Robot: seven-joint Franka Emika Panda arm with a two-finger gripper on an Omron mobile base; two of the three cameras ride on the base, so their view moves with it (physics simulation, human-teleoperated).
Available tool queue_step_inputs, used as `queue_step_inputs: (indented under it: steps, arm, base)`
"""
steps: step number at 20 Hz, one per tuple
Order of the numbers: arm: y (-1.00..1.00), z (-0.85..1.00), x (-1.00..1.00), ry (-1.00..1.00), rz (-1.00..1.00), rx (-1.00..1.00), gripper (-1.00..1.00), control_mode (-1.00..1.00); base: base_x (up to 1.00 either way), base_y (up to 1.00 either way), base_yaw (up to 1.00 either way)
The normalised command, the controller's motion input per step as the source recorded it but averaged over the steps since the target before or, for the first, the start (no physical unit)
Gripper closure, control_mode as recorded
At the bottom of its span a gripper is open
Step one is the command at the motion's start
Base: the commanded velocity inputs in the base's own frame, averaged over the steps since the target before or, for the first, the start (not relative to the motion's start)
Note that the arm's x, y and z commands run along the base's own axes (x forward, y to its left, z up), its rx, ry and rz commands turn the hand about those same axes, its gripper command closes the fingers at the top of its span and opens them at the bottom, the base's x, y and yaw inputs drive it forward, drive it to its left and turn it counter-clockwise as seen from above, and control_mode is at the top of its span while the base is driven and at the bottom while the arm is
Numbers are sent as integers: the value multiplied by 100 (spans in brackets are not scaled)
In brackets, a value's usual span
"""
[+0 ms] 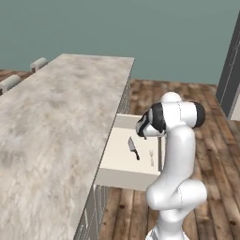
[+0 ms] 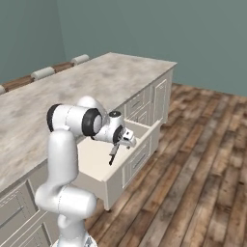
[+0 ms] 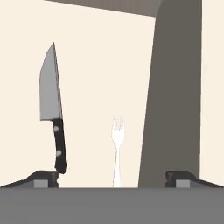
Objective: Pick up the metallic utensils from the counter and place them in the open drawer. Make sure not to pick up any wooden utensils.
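The knife [image 1: 133, 148] [image 3: 52, 113], with its silver blade and black handle, lies flat on the floor of the open cream drawer [image 1: 117, 157] [image 2: 96, 159]. Beside it lies the small silver fork [image 1: 151, 157] [image 3: 117, 140]. Above them hovers my gripper [image 1: 142, 129] [image 2: 126, 139] [image 3: 113, 178], open and empty, pointing down into the drawer. Its fingertips [image 3: 46, 177] stand wide apart, one near the knife handle's end and the other over the drawer's shadowed wall [image 3: 175, 87]. The marble counter [image 1: 56, 122] [image 2: 96, 82] runs along the drawer's inner side. The wooden utensils are out of view.
Padded stool tops [image 1: 38, 63] line the counter's far side. White panelled cabinet fronts [image 2: 161, 96] flank the drawer. Wooden floor [image 2: 193, 169] spreads out beyond the drawer front. A dark tall unit [image 1: 229, 79] stands at the far right.
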Motion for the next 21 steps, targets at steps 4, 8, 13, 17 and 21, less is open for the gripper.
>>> queue_step_inputs:
  steps: [4, 8, 13, 17, 21]
  arm:
    - [0, 96, -45, -9, 0, 0, -100, -100]
    - [-7, 100, -84, -11, 1, 0, -100, -100]
    - [-22, 93, -96, -13, 1, 0, -100, -100]
    - [-22, 87, -96, -10, 0, 0, -100, -100]
    - [-4, 75, -83, -2, 0, 0, -100, -100]
  base:
    - [0, 0, 0]
    - [0, 0, 0]
    - [0, 0, 0]
    - [0, 0, 0]
    - [0, 0, 0]
